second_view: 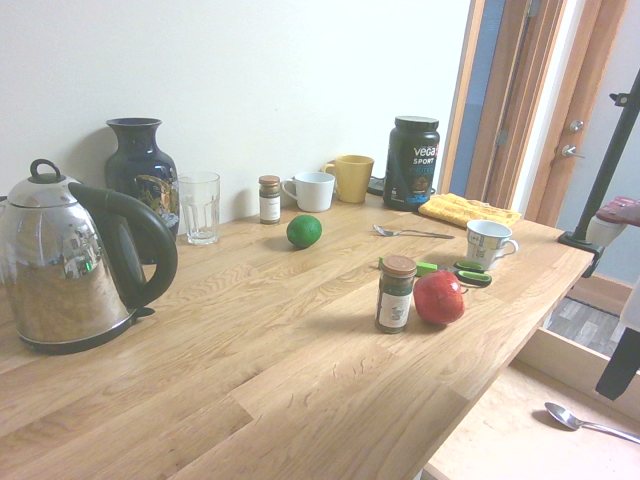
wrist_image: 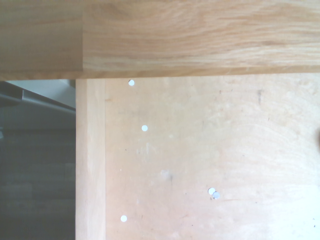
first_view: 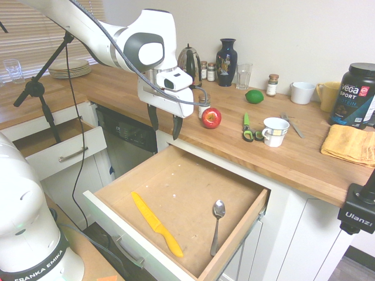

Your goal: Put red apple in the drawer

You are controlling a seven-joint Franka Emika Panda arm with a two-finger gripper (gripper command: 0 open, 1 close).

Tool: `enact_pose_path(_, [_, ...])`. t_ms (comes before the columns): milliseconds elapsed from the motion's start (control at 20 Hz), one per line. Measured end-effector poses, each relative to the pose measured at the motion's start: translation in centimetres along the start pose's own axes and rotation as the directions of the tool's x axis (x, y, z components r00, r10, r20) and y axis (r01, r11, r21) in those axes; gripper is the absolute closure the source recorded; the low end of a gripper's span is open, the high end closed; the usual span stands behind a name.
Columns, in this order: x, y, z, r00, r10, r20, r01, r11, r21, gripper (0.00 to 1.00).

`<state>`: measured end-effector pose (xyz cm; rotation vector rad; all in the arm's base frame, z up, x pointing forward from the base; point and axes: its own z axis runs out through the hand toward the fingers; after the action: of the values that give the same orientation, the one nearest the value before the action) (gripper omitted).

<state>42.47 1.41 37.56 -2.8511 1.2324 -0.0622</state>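
The red apple [first_view: 211, 117] [second_view: 439, 298] rests on the wooden counter near its front edge, right beside a small spice jar [second_view: 395, 293]. Below it the wide drawer [first_view: 181, 199] [second_view: 495, 440] stands pulled out, its speckled wooden bottom [wrist_image: 200, 160] showing in the wrist view. My gripper [first_view: 164, 123] hangs open over the drawer's back left corner, left of the apple and apart from it, with nothing between its fingers.
A yellow knife [first_view: 156, 224] and a spoon [first_view: 217, 222] lie in the drawer. Green-handled scissors [first_view: 246, 126], a white cup [first_view: 275, 130] and a lime [first_view: 254, 96] sit right of the apple. A kettle [second_view: 70, 265] stands behind. The smaller drawer [first_view: 58, 153] is open at left.
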Motion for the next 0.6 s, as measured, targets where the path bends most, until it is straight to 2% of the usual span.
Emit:
enact_pose_path(250, [0.9,-0.7,-0.9,0.999,-0.012,-0.031,0.012,1.0,0.004,0.0])
enact_pose_path(600, [6.1,-3.6,-1.3,0.999,0.018,-0.042,-0.018,1.0,0.009,0.0])
